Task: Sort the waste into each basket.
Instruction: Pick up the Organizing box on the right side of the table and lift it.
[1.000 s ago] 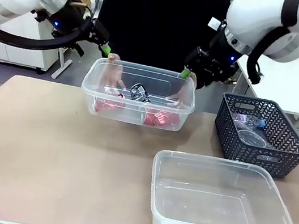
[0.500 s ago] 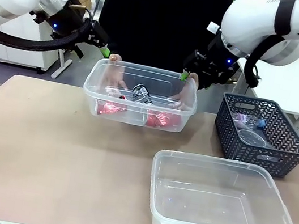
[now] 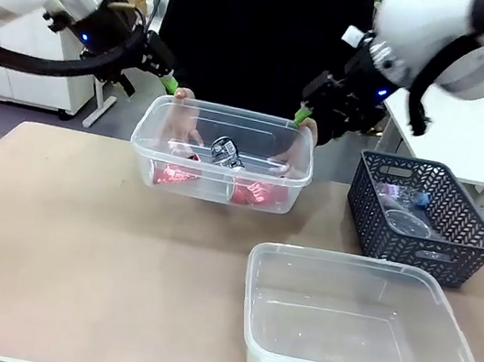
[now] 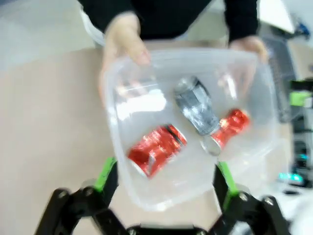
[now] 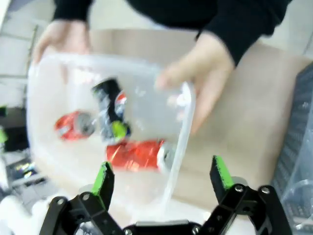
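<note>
Okay so the waste is in the clear tub (image 3: 235, 109) the person (image 3: 257, 35) is holding by both ends at the far side of the desk (image 3: 75, 237): a couple of red cans (image 3: 173, 176) plus a silver-black one (image 3: 226, 150). I can't tell if the tub is resting on the desk or lifted a bit. The robot's left hand (image 4: 165, 176) and right hand (image 5: 161, 176) both hang over it, jaws spread wide, nothing in either.

My take is the step is letting the person take the tub of cans away. I'd keep both jaws open and stay well off the person's fingers on the walls. The empty clear tub (image 3: 350, 259) up front looks like the drop spot.
</note>
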Available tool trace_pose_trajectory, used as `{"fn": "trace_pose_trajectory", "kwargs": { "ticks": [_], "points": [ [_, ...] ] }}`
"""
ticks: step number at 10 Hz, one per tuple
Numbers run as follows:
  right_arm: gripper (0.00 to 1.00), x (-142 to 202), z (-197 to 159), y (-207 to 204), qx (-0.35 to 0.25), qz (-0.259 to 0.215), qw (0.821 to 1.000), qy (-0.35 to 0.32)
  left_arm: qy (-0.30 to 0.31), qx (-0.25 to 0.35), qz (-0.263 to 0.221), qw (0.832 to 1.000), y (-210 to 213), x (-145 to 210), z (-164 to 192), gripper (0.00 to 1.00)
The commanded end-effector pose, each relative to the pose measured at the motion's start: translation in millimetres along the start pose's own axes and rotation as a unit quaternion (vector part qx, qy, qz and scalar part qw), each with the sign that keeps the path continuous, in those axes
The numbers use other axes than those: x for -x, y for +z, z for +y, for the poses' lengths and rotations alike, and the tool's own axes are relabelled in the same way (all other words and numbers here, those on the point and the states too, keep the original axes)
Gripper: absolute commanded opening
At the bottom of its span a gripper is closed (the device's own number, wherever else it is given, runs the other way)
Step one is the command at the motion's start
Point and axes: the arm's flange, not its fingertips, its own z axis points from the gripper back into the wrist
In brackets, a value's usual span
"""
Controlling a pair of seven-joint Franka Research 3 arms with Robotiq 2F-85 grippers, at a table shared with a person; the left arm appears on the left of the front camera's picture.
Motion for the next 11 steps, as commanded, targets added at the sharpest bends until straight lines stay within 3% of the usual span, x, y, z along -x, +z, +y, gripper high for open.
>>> {"fn": "trace_pose_trajectory", "kwargs": {
  "ticks": [1,2,3,4,5,6,7,8,9,10,11],
  "points": [
    [1.0,90,-37,72,-0.039,0.034,0.998,-0.032,-0.026,0.002,0.064,0.998,26,40,-28,1.0],
    [1.0,129,-52,83,0.048,0.01,0.997,-0.066,-0.028,0.026,0.101,0.994,-1,51,-38,1.0],
    [1.0,158,-61,76,0.142,0.041,0.989,-0.028,-0.029,0.045,0.156,0.986,-38,54,-46,1.0],
    [1.0,172,-69,58,0.259,0.088,0.961,0.025,-0.058,0.132,0.215,0.966,-84,53,-63,1.0],
    [1.0,165,-68,40,0.351,0.103,0.93,0.047,-0.056,0.078,0.23,0.968,-125,45,-79,1.0],
    [1.0,163,-75,70,0.116,0.045,0.992,-0.019,-0.043,0.073,0.161,0.983,-38,73,-63,1.0],
    [1.0,163,-75,70,0.116,0.045,0.992,-0.019,-0.043,0.073,0.161,0.983,-38,73,-63,1.0],
    [1.0,183,-83,52,0.201,0.07,0.977,0.004,-0.046,0.086,0.214,0.972,-108,77,-79,1.0],
    [1.0,190,-85,38,0.235,0.127,0.963,0.016,0.009,0.058,0.19,0.98,-97,74,-82,1.0],
    [1.0,204,-97,27,0.264,0.175,0.949,0.0,0.116,0.026,0.148,0.982,-119,80,-92,1.0],
    [1.0,226,-118,15,0.292,0.219,0.93,-0.037,0.172,0.043,0.227,0.958,-146,95,-117,1.0]
  ]
}}
